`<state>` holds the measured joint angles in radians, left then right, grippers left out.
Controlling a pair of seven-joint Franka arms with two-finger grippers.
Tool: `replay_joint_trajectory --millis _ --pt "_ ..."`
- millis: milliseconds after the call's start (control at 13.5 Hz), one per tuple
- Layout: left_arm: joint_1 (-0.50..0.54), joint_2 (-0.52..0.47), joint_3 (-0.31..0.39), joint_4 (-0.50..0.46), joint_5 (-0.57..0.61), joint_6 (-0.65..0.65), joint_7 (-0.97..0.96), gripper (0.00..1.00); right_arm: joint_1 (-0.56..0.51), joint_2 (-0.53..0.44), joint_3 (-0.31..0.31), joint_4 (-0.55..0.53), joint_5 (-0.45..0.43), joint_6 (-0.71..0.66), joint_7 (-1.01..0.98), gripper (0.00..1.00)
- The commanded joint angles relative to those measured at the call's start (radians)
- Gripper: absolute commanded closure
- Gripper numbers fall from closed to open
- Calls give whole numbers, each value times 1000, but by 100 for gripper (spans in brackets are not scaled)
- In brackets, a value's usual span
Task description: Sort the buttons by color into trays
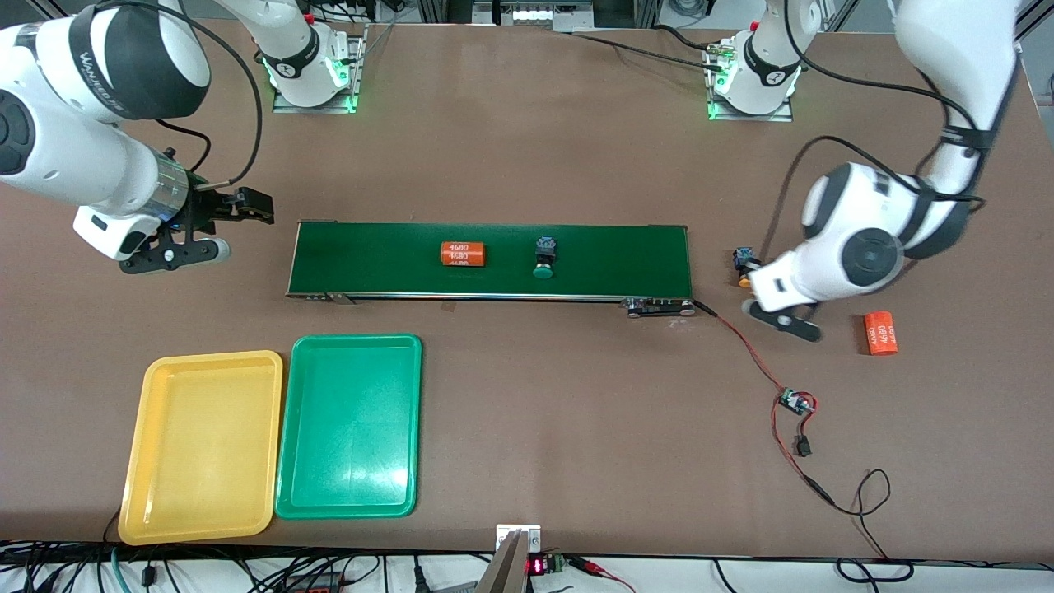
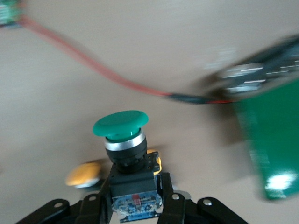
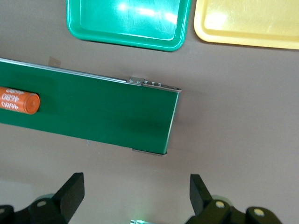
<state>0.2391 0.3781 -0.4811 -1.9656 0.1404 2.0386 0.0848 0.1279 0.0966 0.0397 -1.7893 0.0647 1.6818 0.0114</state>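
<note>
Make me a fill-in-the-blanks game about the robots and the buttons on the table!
1. The left gripper has its jaws shut on a button with a ____ cap.
2. The right gripper waits with its jaws ____, off the end of the conveyor belt.
3. An orange cylinder and another green-capped button lie on the ____.
4. Beside the green tray sits a ____ tray, and neither holds a button.

Missing words: green; open; conveyor belt; yellow

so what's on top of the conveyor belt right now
On the conveyor belt lie an orange cylinder with white digits and, toward the left arm's end, a green-capped button on its side. Nothing else shows on it, and nothing covers the belt's top.
</note>
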Motion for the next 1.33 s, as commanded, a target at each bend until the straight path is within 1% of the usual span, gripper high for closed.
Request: replay_joint_trajectory --millis 0,148,222,296,370,444,518,592,666,888,1036,1110,1258 --pt "0 5 -104 -7 -71 -12 -94 82 73 -6 -1 -50 11 62 145 0" --pt "-18 21 -177 -27 -74 38 -224 82 139 -6 -1 -102 11 122 244 0" --pt "-27 51 -206 -54 -74 107 -284 82 174 -5 -1 -120 11 159 321 0" --pt "-47 60 -214 -97 -73 202 -343 82 215 6 -1 -136 9 195 375 0" --pt "-60 64 -215 -114 -73 248 -391 82 237 20 -1 -136 7 211 384 0" --pt "-61 64 -220 -116 -73 253 -399 80 252 38 -1 -134 6 219 384 0" --pt "-61 64 -220 -119 -73 253 -402 70 262 48 -1 -136 4 231 384 0" --pt "-66 64 -221 -128 -73 256 -401 33 275 54 -1 -133 4 234 386 0" --pt "-66 64 -221 -131 -73 255 -387 0 285 57 -1 -130 7 236 387 0" --pt "-55 7 -221 -124 -73 239 -389 0 289 65 -1 -127 12 255 413 0" --pt "-31 -75 -217 -116 -70 187 -390 0 306 80 -1 -130 12 301 452 0" --pt "-20 -121 -202 -116 -64 174 -392 0 324 84 -1 -130 12 317 478 0" --pt "-12 -143 -101 -114 -56 164 -386 0 351 97 0 -128 14 351 490 0"
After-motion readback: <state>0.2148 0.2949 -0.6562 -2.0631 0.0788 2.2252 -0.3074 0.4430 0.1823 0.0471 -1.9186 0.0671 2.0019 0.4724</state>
